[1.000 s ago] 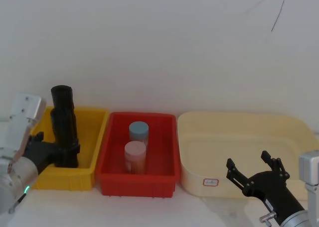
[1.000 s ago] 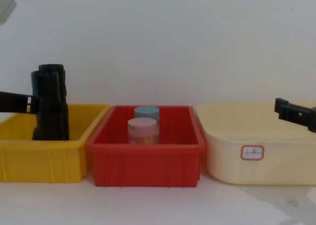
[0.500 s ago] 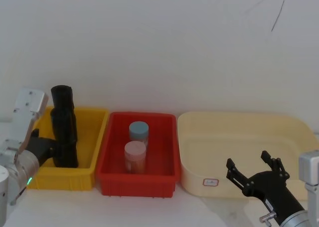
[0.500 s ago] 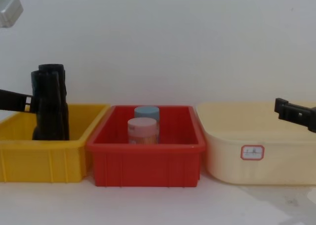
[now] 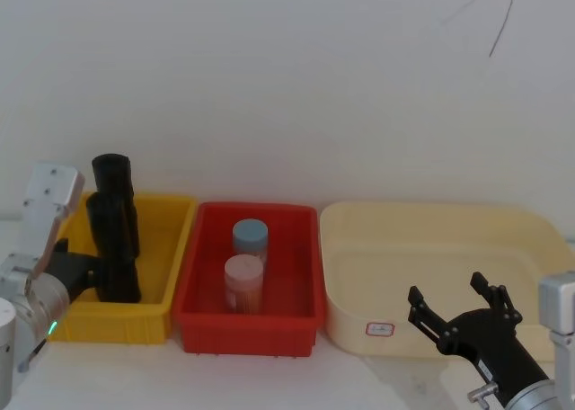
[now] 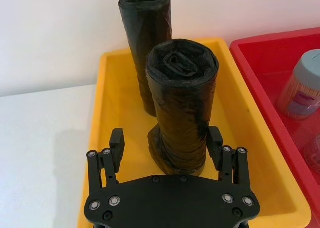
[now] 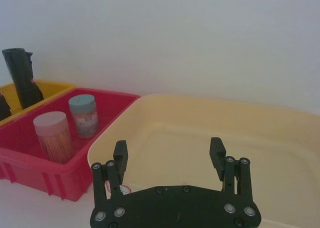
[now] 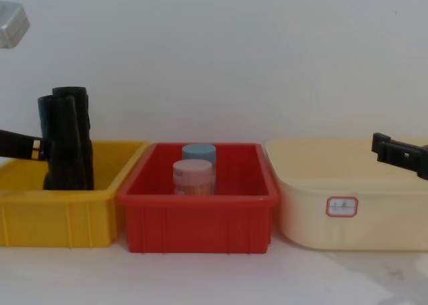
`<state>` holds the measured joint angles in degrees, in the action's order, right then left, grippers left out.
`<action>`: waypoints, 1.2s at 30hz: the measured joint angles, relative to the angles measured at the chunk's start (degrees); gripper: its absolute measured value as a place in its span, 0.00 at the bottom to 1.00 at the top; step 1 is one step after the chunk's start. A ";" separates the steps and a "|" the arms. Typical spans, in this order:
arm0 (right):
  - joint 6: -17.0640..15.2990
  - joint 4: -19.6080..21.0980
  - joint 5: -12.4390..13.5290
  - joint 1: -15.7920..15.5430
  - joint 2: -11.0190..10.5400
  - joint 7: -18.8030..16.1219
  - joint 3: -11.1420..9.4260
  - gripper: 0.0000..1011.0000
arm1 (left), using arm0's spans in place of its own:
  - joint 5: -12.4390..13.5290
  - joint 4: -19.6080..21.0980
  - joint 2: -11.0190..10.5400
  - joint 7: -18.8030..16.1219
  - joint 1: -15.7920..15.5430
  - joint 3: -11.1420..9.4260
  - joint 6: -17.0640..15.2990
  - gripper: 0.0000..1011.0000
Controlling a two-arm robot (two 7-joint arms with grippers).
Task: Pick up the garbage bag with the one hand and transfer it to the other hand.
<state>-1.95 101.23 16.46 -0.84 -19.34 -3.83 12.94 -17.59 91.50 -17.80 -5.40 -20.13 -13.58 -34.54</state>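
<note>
Two black rolls stand upright in the yellow bin. The nearer one is the garbage bag; the second roll stands just behind it. My left gripper is open, level with the bag's middle, one finger on each side and neither clamped on it. In the chest view the left gripper comes in from the left edge and ends at the rolls. My right gripper hangs open and holding nothing over the front rim of the cream tub.
A red bin sits between the yellow bin and the cream tub, holding a blue-lidded jar and a pink-lidded jar. A white wall stands close behind the bins. The cream tub has a small label on its front.
My left gripper has shifted slightly and is still around the garbage bag. The bag's top has shifted slightly left. The right arm has not moved.
</note>
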 joint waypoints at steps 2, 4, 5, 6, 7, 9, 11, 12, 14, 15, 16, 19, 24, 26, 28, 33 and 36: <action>0.00 0.00 0.00 0.00 0.00 0.00 0.00 0.99 | -0.03 -0.22 0.11 0.18 -0.01 0.08 0.07 0.99; 0.00 0.00 0.00 0.00 0.00 0.00 0.00 0.99 | -0.05 -0.39 0.18 0.32 -0.03 0.14 0.14 0.99; 0.00 0.00 0.00 0.00 0.00 0.00 0.00 0.99 | -0.07 -0.45 0.20 0.36 -0.03 0.16 0.16 0.99; 0.00 0.00 0.00 0.00 0.00 0.00 0.00 0.99 | -0.07 -0.49 0.23 0.40 -0.03 0.17 0.18 0.99; 0.00 0.00 0.00 0.00 0.00 0.00 0.00 0.99 | -0.09 -0.58 0.27 0.47 -0.04 0.21 0.22 0.99; 0.00 0.00 0.00 0.00 0.00 0.00 0.00 0.99 | -0.10 -0.64 0.32 0.55 -0.04 0.25 0.26 0.99; 0.00 0.00 0.00 0.00 0.00 0.00 0.00 0.99 | -0.08 -0.64 0.34 0.55 -0.01 0.29 0.27 0.99; 0.00 0.00 0.00 0.00 0.00 0.00 0.00 0.99 | -0.06 -0.64 0.35 0.55 0.03 0.31 0.27 0.99; 0.00 0.00 0.00 0.00 0.00 0.00 0.00 0.99 | 0.14 -0.62 0.41 0.36 0.25 0.31 0.27 0.99; 0.00 0.00 0.00 0.00 0.00 0.00 0.00 0.99 | 0.24 -0.62 0.43 0.24 0.31 0.31 0.26 0.99; 0.00 0.00 0.00 0.00 0.00 0.00 0.00 0.99 | 0.35 -0.61 0.43 0.12 0.37 0.32 0.24 0.99; 0.00 0.00 0.00 0.00 0.00 0.00 0.00 0.99 | 1.10 -0.72 0.48 -0.57 0.50 0.13 -0.02 0.99; 0.00 0.00 0.00 0.00 0.00 0.00 0.00 0.99 | 1.97 -1.64 0.49 -0.93 0.10 -0.21 -0.19 0.99; 0.00 0.00 0.00 0.00 0.00 0.00 0.00 0.99 | 2.18 -1.97 0.47 -0.91 -0.09 -0.33 -0.19 0.99; 0.00 0.00 0.00 0.00 0.00 0.00 0.00 0.99 | 2.43 -2.56 0.36 -0.72 -0.45 -0.53 -0.17 0.99; 0.00 0.00 0.00 0.00 0.00 0.00 0.00 0.99 | 2.61 -4.08 0.03 1.03 -1.47 -1.00 0.64 0.99; 0.00 0.00 0.00 0.00 0.00 0.00 0.00 0.99 | 2.61 -4.85 -0.05 1.99 -1.99 -1.19 1.25 0.99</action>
<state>-1.95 101.23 16.46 -0.84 -19.33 -3.83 12.94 -14.98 86.65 -17.85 -3.41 -22.12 -14.77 -33.29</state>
